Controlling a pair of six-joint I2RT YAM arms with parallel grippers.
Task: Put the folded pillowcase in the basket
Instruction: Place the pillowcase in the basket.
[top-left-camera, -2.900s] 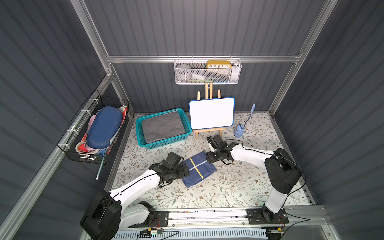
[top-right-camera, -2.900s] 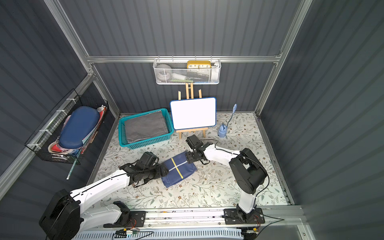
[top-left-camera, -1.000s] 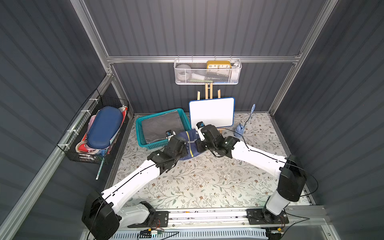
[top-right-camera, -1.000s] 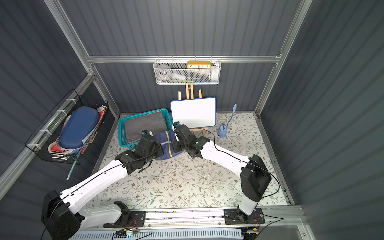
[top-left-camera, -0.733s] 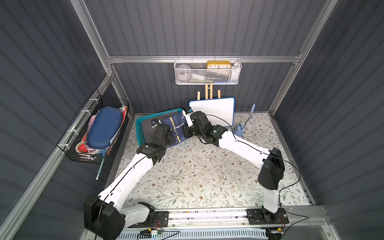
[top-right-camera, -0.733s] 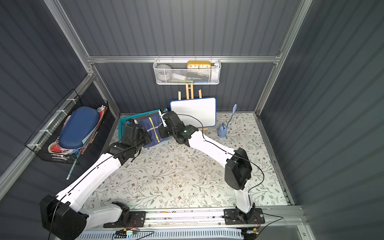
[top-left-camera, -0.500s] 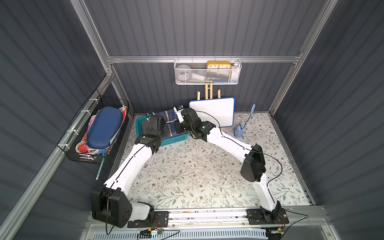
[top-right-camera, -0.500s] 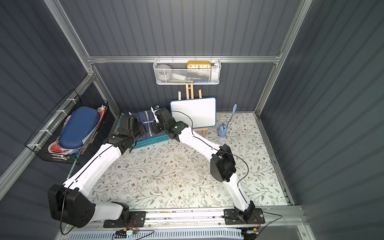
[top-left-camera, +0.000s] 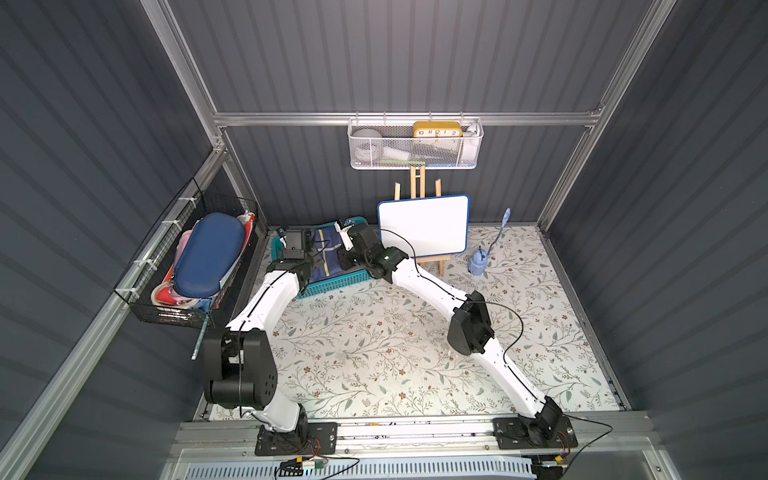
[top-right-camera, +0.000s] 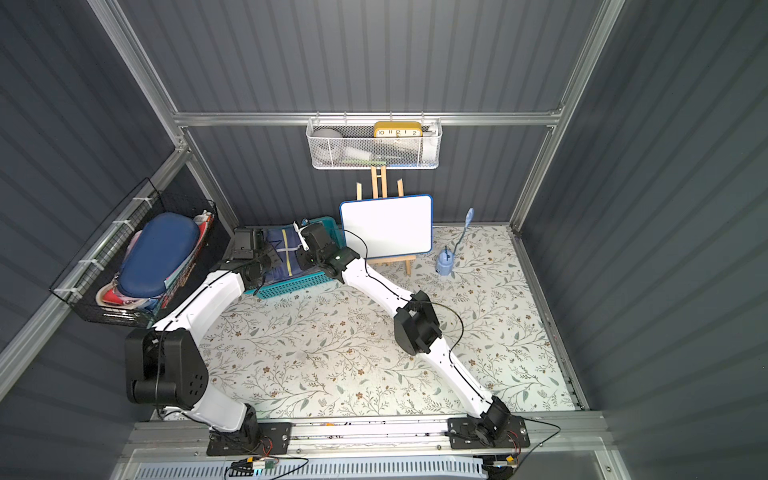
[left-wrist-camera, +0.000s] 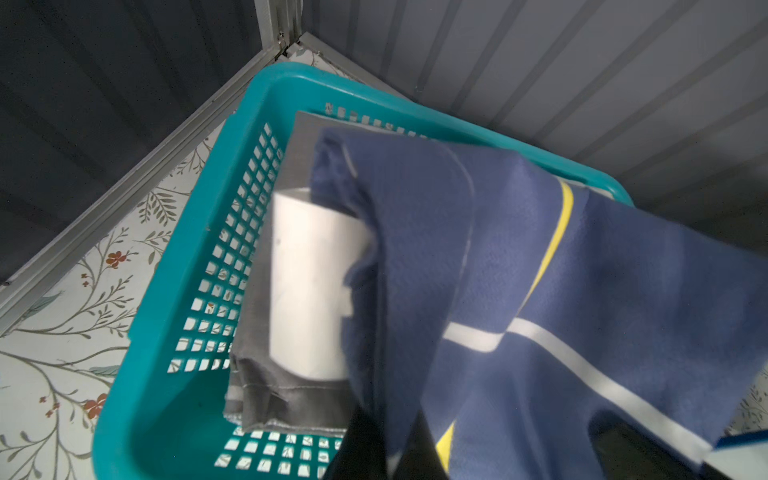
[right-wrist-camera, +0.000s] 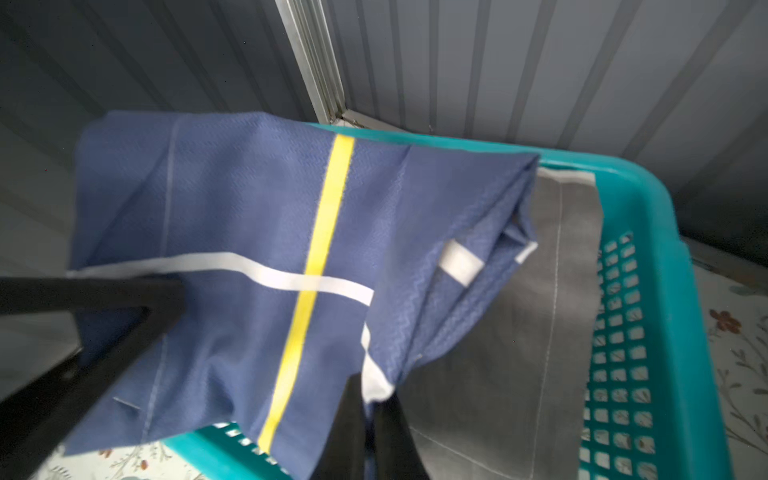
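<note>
Over the basket (top-left-camera: 332, 286), teal with lattice walls: navy pillowcase (top-left-camera: 325, 254), yellow and white stripes, folded, slung between both arms. Left gripper (left-wrist-camera: 384, 436) pinched tight on one edge of the pillowcase. Right gripper (right-wrist-camera: 368, 411) clamped on the opposite edge. Pillowcase sags above a grey cloth (right-wrist-camera: 498, 332) lying flat inside the basket. Cannot tell whether the two fabrics touch.
</note>
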